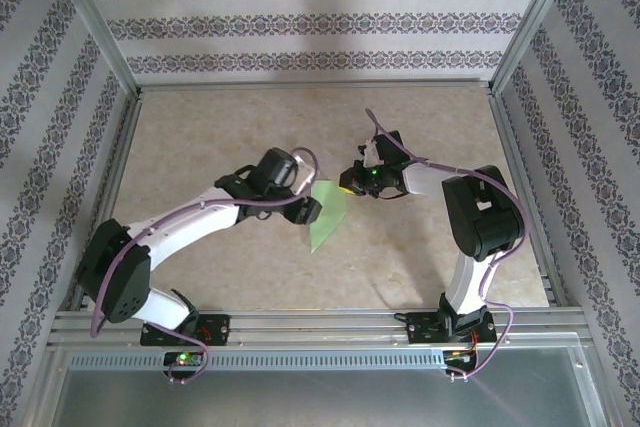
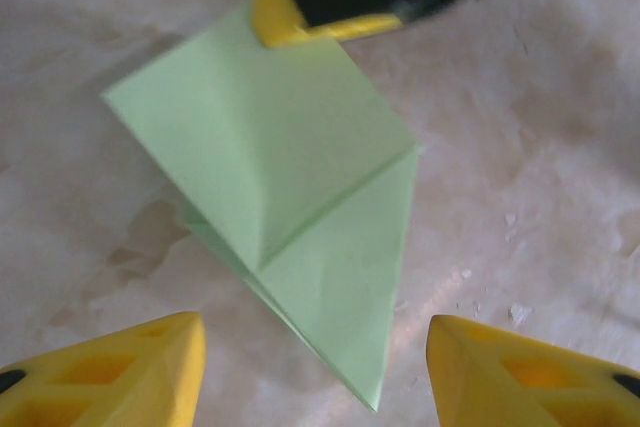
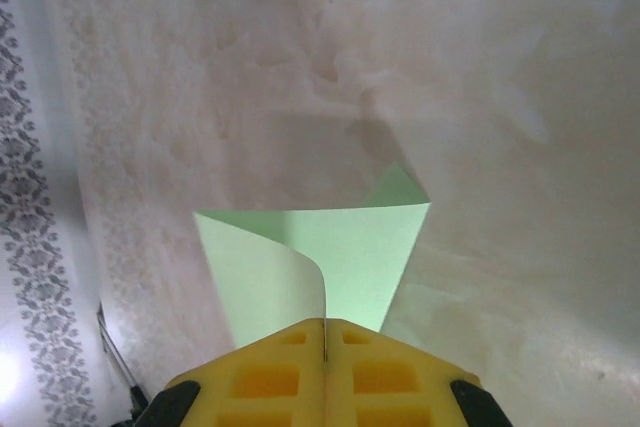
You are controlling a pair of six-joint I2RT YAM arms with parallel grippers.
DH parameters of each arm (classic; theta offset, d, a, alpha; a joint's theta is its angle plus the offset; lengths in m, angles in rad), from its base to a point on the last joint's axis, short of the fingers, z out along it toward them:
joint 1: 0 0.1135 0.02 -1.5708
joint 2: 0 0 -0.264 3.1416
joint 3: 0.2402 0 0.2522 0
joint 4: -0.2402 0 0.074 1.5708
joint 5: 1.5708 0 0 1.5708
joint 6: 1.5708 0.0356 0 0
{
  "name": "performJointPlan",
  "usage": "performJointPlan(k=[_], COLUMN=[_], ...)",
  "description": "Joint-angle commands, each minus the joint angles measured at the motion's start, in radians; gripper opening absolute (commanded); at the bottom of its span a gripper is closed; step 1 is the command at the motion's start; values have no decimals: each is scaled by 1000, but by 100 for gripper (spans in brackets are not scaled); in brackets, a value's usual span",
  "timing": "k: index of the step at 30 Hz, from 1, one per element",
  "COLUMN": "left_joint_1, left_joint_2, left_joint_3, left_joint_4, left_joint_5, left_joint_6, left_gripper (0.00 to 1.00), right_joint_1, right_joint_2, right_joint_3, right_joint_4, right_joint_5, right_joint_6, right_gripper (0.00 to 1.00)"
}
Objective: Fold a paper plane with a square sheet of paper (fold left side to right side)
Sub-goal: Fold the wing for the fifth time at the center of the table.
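Observation:
The light green sheet of paper [image 1: 328, 215] is held up over the middle of the table, folded into a pointed shape with a diagonal crease [image 2: 290, 197]. My left gripper [image 2: 315, 367] is open, its yellow fingertips [image 2: 130, 372] on either side of the paper's sharp tip without touching it; in the top view the left gripper [image 1: 307, 209] sits at the paper's left edge. My right gripper [image 3: 325, 332] is shut on a curled flap of the paper [image 3: 350, 247] and lifts that edge. The right gripper [image 1: 349, 187] is at the paper's far corner, and its yellow finger [image 2: 290, 17] shows in the left wrist view.
The beige marbled tabletop [image 1: 220, 127] is bounded by metal frame posts [image 1: 95, 22] and patterned walls [image 1: 320, 17]. A metal rail [image 1: 320, 322] runs along the near edge by the arm bases.

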Motion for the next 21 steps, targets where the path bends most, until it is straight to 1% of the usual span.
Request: performJointPlan(k=[1,4,7,11,15,18,21], left_joint_1=[-94,-153,-193,-233,-267,-282,-289], left_joint_2=[63,125,176,233,285,322,350], left_joint_3=[52,83,112,145,177,202,220], left_joint_4=[-112,-103,-102,-114,-126,-138,-151], left_joint_5=[-159,-211,-257,-312,-391,-433,-474], left_joint_6=[73,71,75,80,87,89,86], left_gripper=[61,63,64,65,65,63,57], right_joint_1=[14,22,29,34,42,48,51], right_joint_2=[-43,-41,-33,-34,-32,-28,-21], right_joint_3=[16,33,53,56,62,68,71], right_joint_4=[-23,-69,-115,-120,-127,-133,-139], right_joint_5=[21,34,51,68,78,85,95], right_joint_6=[106,125,143,175,184,186,188], right_gripper=[0,0,0,0,0,0,0])
